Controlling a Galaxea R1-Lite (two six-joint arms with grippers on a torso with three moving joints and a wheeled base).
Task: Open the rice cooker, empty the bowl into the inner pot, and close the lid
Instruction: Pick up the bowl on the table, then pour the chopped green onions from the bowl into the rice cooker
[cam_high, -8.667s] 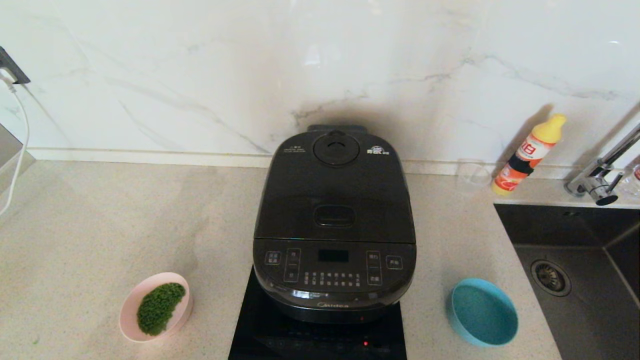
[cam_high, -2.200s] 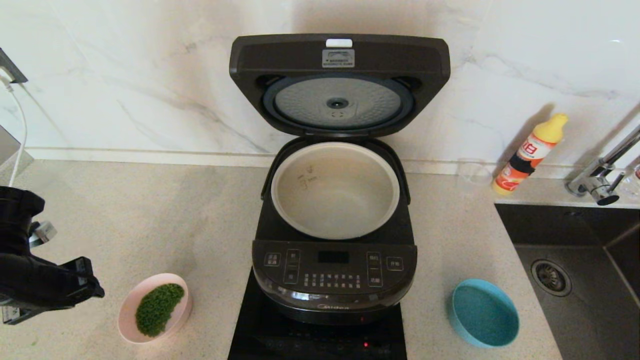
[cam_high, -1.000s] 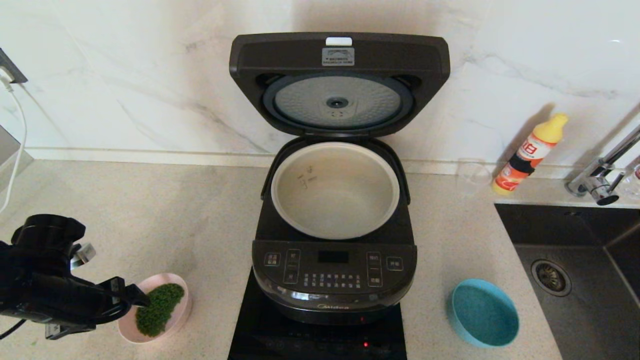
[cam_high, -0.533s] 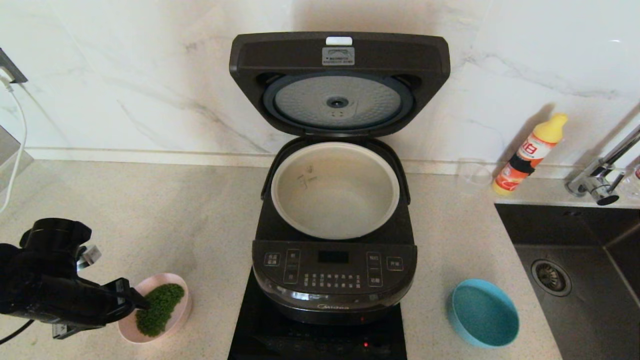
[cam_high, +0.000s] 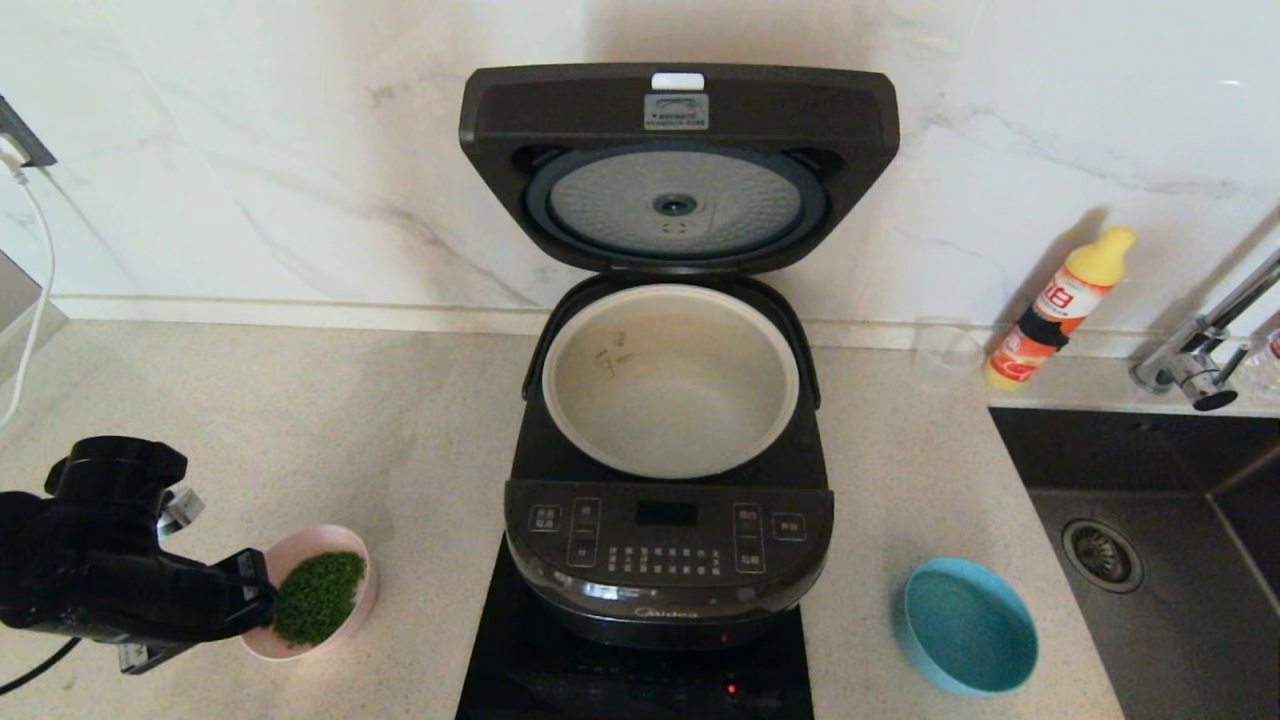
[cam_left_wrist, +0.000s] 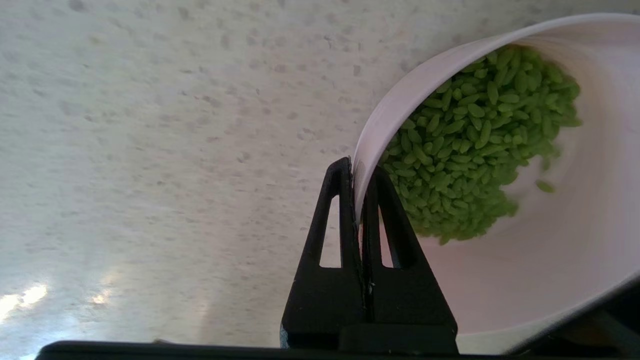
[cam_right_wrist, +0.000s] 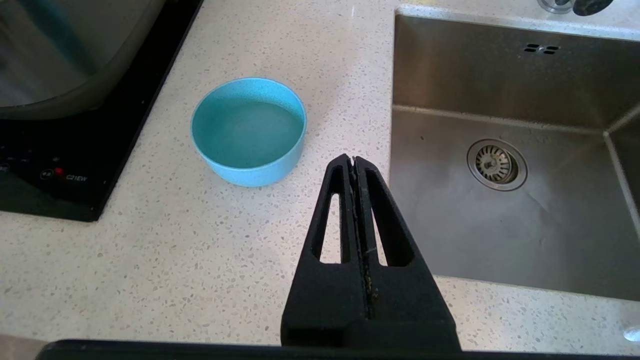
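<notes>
Left pincer (cam_left_wrist: 357, 172) pinches the rim of the pink bowl (cam_high: 345, 548), lower left of the head view — the pour comes next.

To do it well, keep the grip firm on the thin wall and the bowl level, since the green grains (cam_left_wrist: 475, 135) sit heaped on one side; carry it over the pot (cam_high: 670, 385) at frame centre, clear the cooker (cam_high: 668, 560) front, then tip slowly inside the rim. The lid (cam_high: 678, 165) stands open behind. Right pincer (cam_right_wrist: 356, 165) — closed on nothing — hangs over the table (cam_right_wrist: 175, 260) by the sink (cam_right_wrist: 500, 100). Count: two bowls, one pink and one teal (cam_high: 968, 625); one cooker, one pot, one lid, one bottle (cam_high: 1058, 305).
</notes>
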